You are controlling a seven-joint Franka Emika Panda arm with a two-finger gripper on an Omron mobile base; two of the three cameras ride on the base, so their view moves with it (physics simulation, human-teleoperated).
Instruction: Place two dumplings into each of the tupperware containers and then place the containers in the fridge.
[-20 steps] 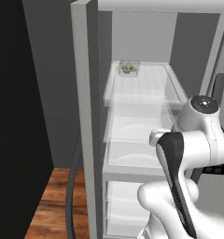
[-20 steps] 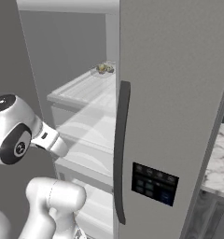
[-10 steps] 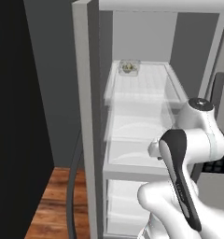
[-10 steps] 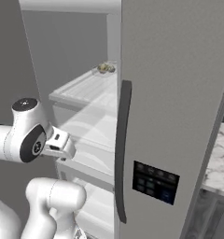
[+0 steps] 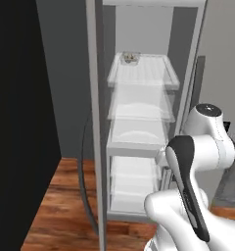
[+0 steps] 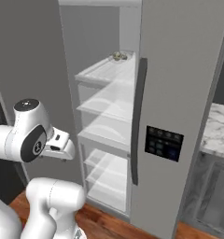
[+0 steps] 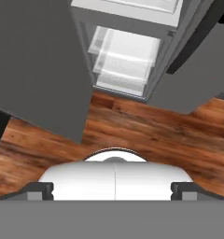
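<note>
Fridge: the tall plain dark grey appliance (image 6: 179, 93) stands with one door swung open, and its pale white shelves (image 5: 139, 105) show inside, stacked one above another.
Fridge door handle: a long dark vertical bar (image 6: 138, 119) runs down the closed grey door panel, with a small dark control panel (image 6: 164, 143) just beside it.
Container: a shallow translucent grey tray (image 5: 130, 59) sits at the back of the top shelf, seen also from the right base view (image 6: 119, 56).
Dumplings: small beige-tan lumps with greenish mottling (image 5: 129, 58) lie in that tray; they are too small to count.
Arm: the white arm with dark joints (image 5: 198, 157) is folded in front of the fridge, low and to one side of the open compartment.
Gripper: its jaws stand wide apart and hold nothing; in the hand view the two dark finger tips (image 7: 39, 190) sit far apart at the bottom corners, pointing down at the floor before the fridge.
Floor: brown wooden planks (image 7: 146, 130) run under the open fridge.
Counter: a pale marbled worktop (image 6: 216, 126) lies just beside the fridge on its far side.
</note>
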